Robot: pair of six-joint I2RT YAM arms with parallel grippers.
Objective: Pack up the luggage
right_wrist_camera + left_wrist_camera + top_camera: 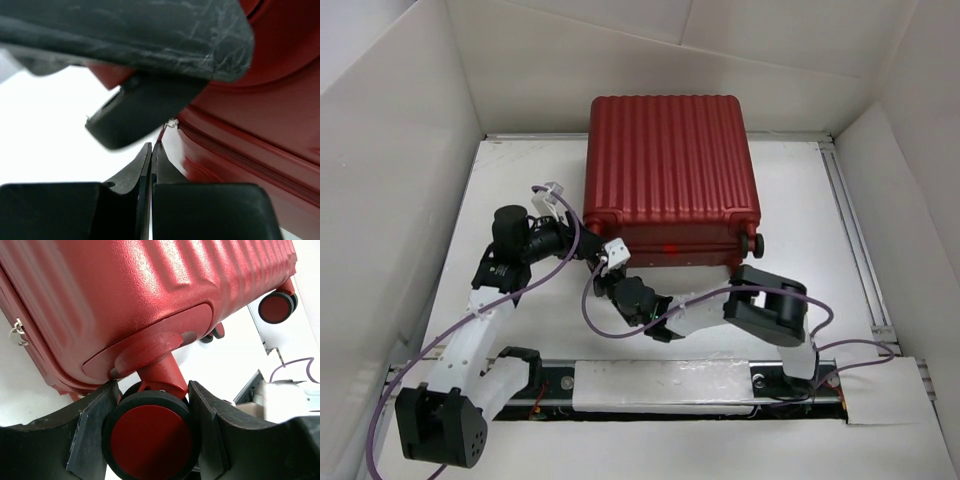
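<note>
Two arms meet the luggage [668, 160], which lies closed at the table's [800, 270] 12 o'clock. The left gripper [563, 203] is at its 8 o'clock corner, the right gripper [610, 258] beside it. Left wrist: jaws grasp a wheel [151, 440]. Right wrist: jaws clenched, tips beside the zipper seam [240, 160].
</note>
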